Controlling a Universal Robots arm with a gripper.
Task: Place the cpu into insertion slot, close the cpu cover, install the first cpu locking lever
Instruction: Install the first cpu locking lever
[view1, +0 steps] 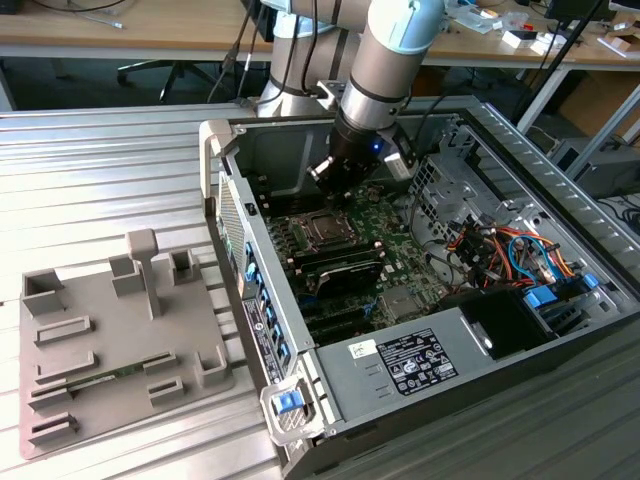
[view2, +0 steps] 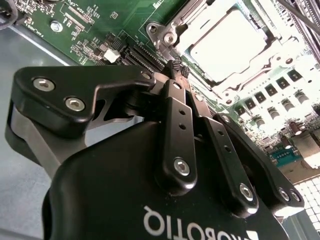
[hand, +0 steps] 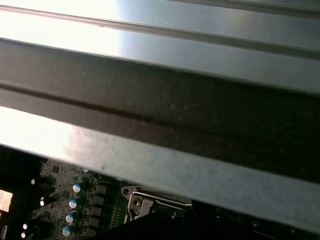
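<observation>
On the metal worktop (view1: 110, 150), toward the exterior view's left, a grey fixture tray (view1: 110, 340) was seen beside the opened computer case (view1: 420, 290). Over the case's rear half the arm (view1: 385, 60) was angled steeply downward, its gripper (view1: 333, 185) poised just above the socket area of the green motherboard (view1: 400, 250). In the second wrist view the gripper (view2: 176, 67) was shown with its black fingers (view2: 175, 125) brought together at the tips, nothing being visibly held between them. Just past those tips the cpu (view2: 227, 42) was seen seated in the insertion slot (view2: 167, 32), with the cpu cover (view2: 260, 70) lying down around its silvery face. Whether any locking lever was latched could not be told, glare washing out that region. In the first wrist view the case wall (hand: 160, 115) blocked most of the scene, and the slot's metal corner (hand: 137, 202) was partly cut off.
</observation>
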